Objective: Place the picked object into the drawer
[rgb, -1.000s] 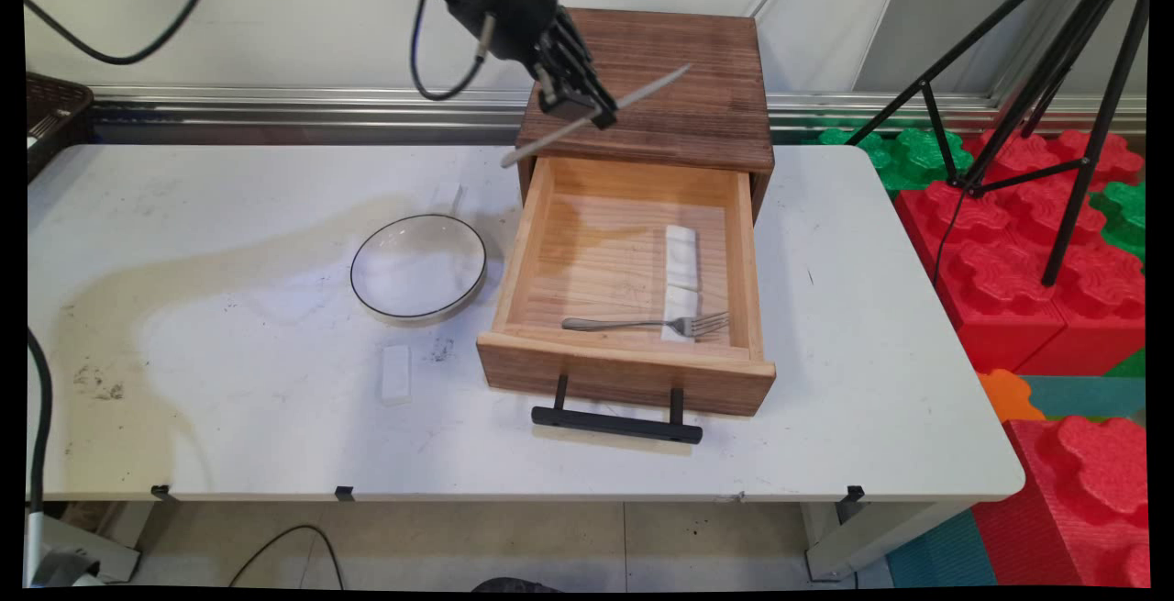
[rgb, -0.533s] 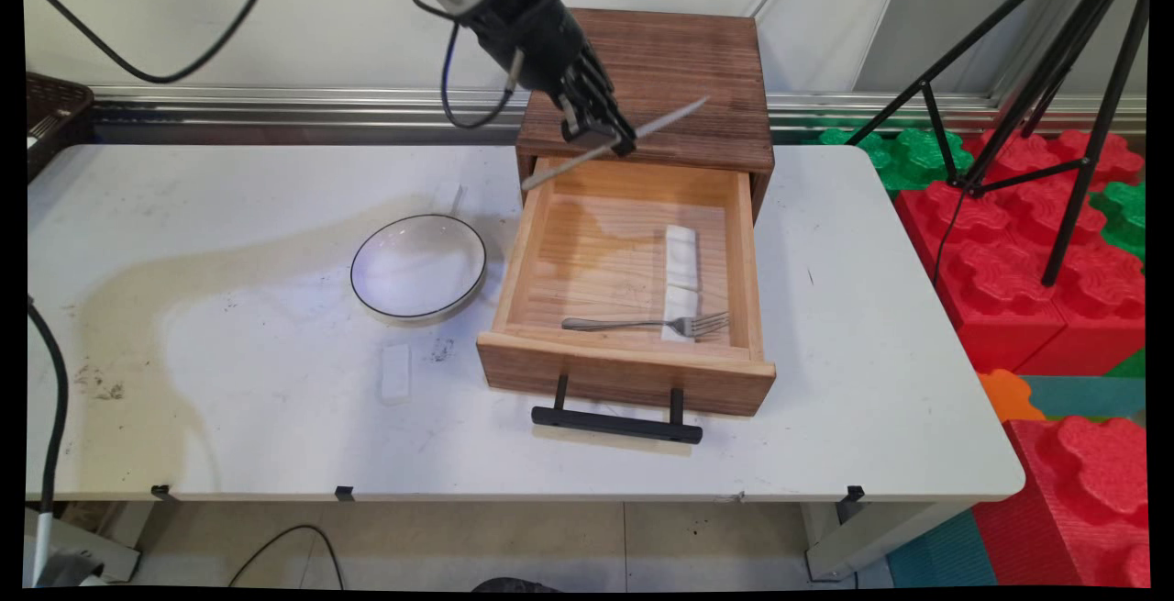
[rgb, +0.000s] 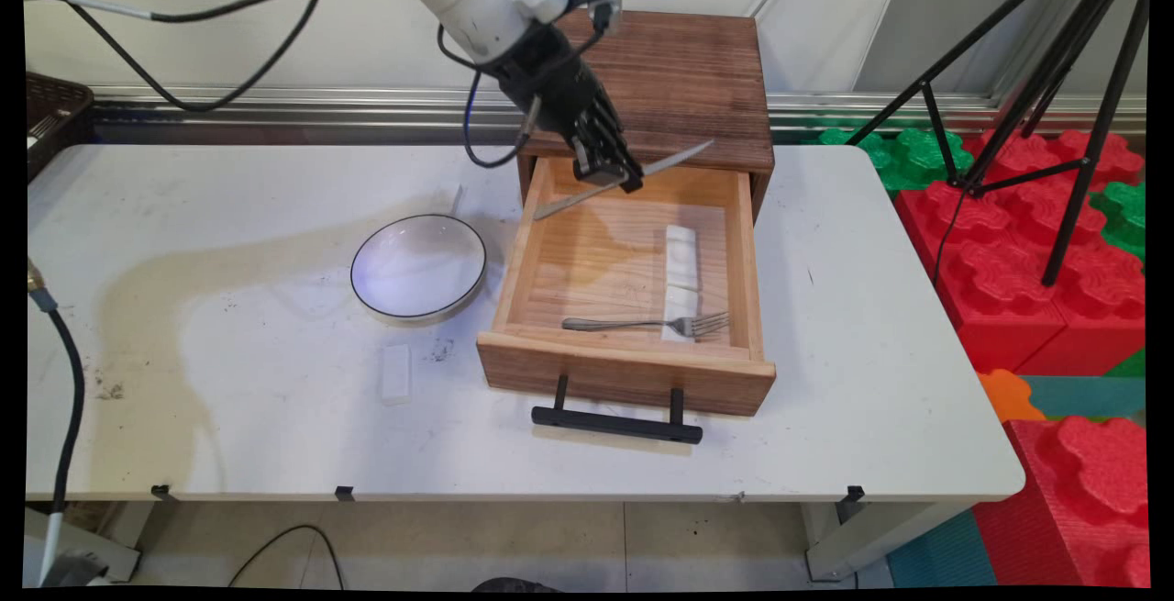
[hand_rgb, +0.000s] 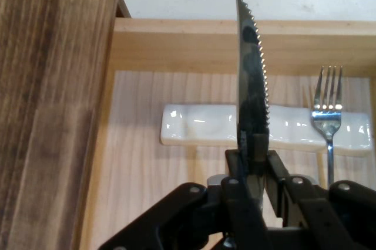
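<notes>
Steel knife sits pinched crosswise in our gripper above the open drawer's far end, beyond the fork.

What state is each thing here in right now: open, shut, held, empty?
Gripper: shut on the knife, over the drawer's back end.
Knife: held, roughly level, above the drawer.
Drawer: pulled open.
Fork: lying in the drawer, tines on the white rest.
White rest: lying in the drawer.
Bowl: upright, empty, on the table.
</notes>
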Controlling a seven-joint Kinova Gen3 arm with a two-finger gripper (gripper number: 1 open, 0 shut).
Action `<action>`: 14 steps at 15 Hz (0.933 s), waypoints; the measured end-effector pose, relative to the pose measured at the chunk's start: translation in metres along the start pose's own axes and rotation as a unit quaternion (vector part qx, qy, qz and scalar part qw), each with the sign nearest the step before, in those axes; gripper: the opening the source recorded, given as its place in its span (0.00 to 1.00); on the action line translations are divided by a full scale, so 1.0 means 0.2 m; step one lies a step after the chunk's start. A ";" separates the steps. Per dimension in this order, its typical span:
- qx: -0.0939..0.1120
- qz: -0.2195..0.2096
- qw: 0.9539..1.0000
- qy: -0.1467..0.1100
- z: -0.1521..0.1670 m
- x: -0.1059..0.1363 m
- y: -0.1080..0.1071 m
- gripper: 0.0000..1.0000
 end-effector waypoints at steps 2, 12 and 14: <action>-0.003 0.000 1.000 -0.001 0.05 -0.02 -0.01 0.00; -0.019 0.000 1.000 -0.010 0.31 -0.13 -0.03 0.00; -0.020 0.000 1.000 -0.011 0.35 -0.14 -0.04 0.00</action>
